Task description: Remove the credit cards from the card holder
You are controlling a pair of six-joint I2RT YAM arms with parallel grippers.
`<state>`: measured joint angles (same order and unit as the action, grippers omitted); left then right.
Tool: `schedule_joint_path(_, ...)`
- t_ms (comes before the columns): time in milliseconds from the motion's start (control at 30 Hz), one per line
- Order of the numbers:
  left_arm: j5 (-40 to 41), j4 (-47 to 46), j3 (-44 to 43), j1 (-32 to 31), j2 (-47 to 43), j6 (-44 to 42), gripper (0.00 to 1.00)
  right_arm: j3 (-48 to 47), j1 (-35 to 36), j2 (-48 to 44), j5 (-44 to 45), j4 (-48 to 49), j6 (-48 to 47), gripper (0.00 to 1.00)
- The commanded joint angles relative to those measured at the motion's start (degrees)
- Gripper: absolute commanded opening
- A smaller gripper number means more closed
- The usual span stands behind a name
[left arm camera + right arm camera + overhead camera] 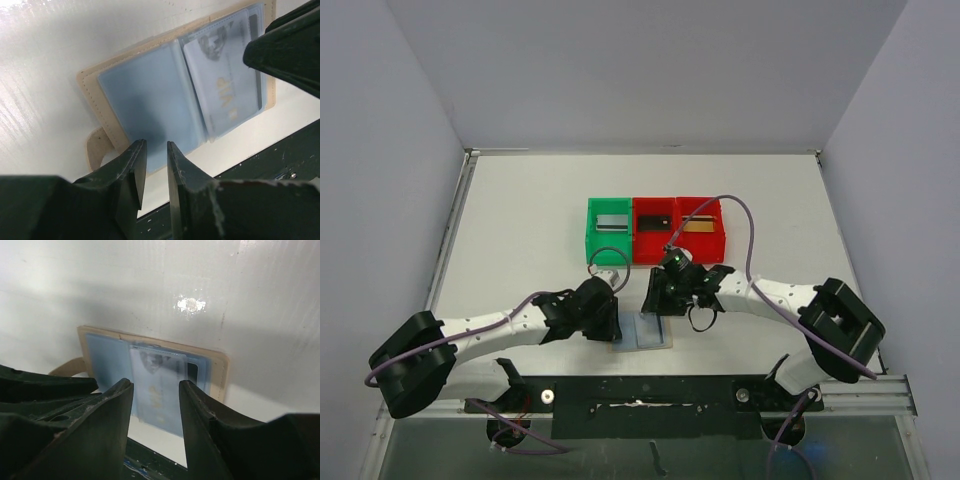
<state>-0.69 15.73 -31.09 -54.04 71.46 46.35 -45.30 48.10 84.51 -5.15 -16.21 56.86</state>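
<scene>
tan card holder (87,87): lies open
left gripper (156,150): narrow, likely steadying holder's edge
right gripper (155,384): apart, straddling silver card (160,367)

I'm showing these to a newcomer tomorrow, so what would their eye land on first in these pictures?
Likely the bright row across the middle of the table: a green bin and two red bins, each with a card inside. Next, the open card holder at the near edge, where the left gripper and right gripper meet over it, a pale VIP card showing in one pocket.
</scene>
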Motion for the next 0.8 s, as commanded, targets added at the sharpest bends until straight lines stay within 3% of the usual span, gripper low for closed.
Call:
schedule_joint_path(0,0.1,-1.2,0.2,-0.2,-1.0,0.6,0.23,-3.3,1.4,2.5,2.1,-1.4,-1.9,0.43)
schedule_joint_path(333,-0.3,-1.3,1.3,-0.2,-0.6,0.7,0.24,-7.6,3.7,7.5,5.9,-7.1,-2.6,0.44)
schedule_joint_path(767,-0.1,-1.3,1.5,-0.2,-0.5,0.8,0.23,-12.2,5.5,6.3,10.8,-11.9,-4.4,0.48)
